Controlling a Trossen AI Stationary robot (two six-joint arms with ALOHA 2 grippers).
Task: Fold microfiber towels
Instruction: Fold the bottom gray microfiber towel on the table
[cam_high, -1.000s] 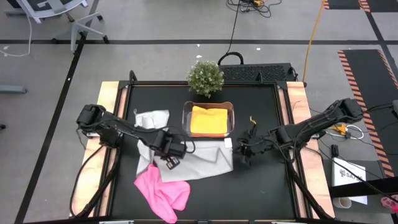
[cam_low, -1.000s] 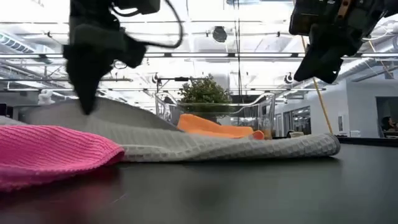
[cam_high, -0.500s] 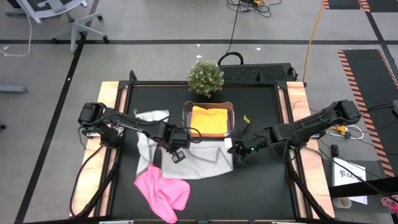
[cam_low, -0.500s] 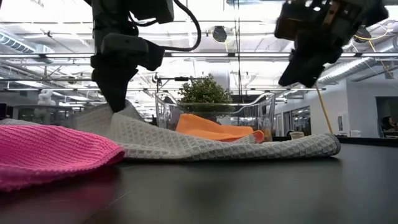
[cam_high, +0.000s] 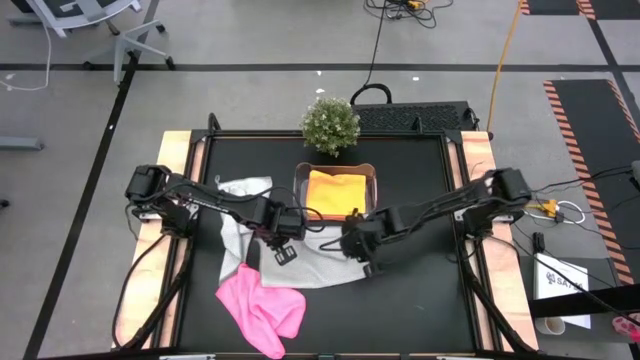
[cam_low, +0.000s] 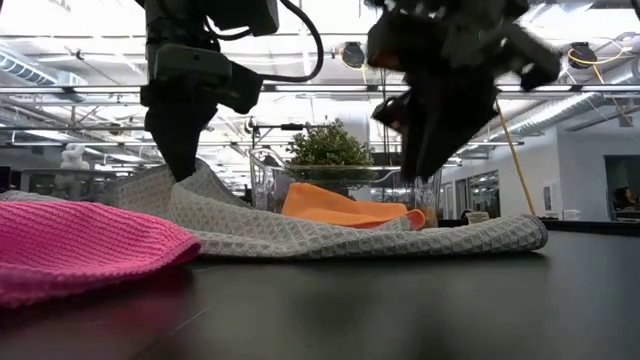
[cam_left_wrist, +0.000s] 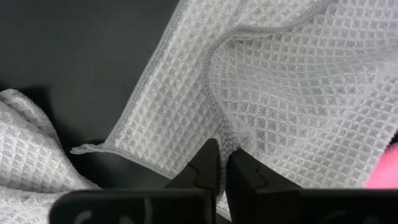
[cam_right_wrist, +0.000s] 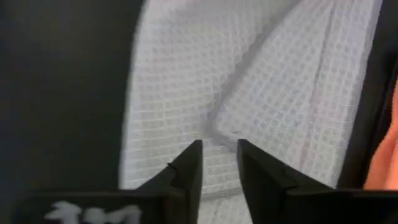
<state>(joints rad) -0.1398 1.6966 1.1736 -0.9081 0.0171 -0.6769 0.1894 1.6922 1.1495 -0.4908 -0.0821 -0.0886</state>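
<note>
We are pinching the waffle-weave grey towel (cam_high: 310, 262), lying mid-tabletop (cam_high: 420, 300) before the clear tub (cam_high: 335, 191), in our closed left gripper (cam_left_wrist: 217, 163); our right gripper (cam_right_wrist: 219, 155) is hovering parted above it.

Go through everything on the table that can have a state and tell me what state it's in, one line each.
left gripper: shut on the grey towel, pinching a fold of it.
right gripper: open, over the grey towel's edge, holding nothing.
grey towel: spread on the table, partly folded over.
second grey towel: crumpled, unfolded.
pink towel: crumpled, unfolded.
orange towel: folded, inside the tub.
clear tub: upright, open-topped.
</note>
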